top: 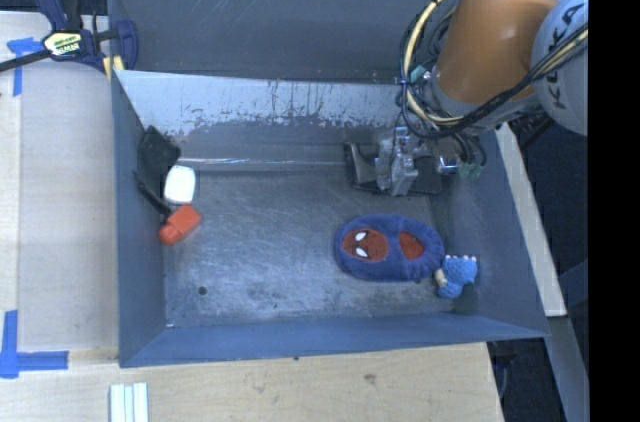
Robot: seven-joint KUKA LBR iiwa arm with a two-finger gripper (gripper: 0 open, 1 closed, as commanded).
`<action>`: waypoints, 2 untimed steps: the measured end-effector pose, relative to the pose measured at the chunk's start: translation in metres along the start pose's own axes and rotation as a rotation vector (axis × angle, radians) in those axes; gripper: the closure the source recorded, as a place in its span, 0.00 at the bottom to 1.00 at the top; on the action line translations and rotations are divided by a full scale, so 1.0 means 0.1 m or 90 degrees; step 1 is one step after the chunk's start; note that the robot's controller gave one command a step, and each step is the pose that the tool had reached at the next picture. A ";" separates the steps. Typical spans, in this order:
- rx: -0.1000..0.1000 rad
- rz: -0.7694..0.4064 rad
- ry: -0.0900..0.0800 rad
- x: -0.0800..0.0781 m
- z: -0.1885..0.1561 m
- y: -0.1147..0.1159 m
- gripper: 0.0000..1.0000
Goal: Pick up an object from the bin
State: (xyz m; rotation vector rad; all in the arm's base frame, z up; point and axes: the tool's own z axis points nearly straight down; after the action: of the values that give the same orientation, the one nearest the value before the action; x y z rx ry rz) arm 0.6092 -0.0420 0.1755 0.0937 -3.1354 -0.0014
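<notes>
Toward the right front of the bin [300, 40] you have a blue plush slipper [390, 252] lying flat, its long axis running left to right and its red face patch at the left end. A small blue toy [457, 274] touches its right end by the wall. Bare floor opens leftward. The gripper [398, 172] hangs just behind; you cannot tell its opening.

One piece of writing is at the upper right edge of the frame, on the white arm casing [568, 28]. Dark block letters [562, 38] run slantwise across it. Only the first ones show, and they look like "KU"; the rest cannot be read.

Lower right of centre, the blue slipper [392, 252] carries a badge and no words: a red mask face [366, 246] with two pale eyes and dark web lines.
</notes>
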 end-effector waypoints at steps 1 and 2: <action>0.001 0.022 -0.001 0.40 0.43 -0.43 1.00; 0.001 0.019 -0.005 0.37 0.40 -0.40 0.00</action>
State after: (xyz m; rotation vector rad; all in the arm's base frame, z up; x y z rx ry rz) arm 0.5743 -0.0844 0.1357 0.0481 -3.1449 0.0008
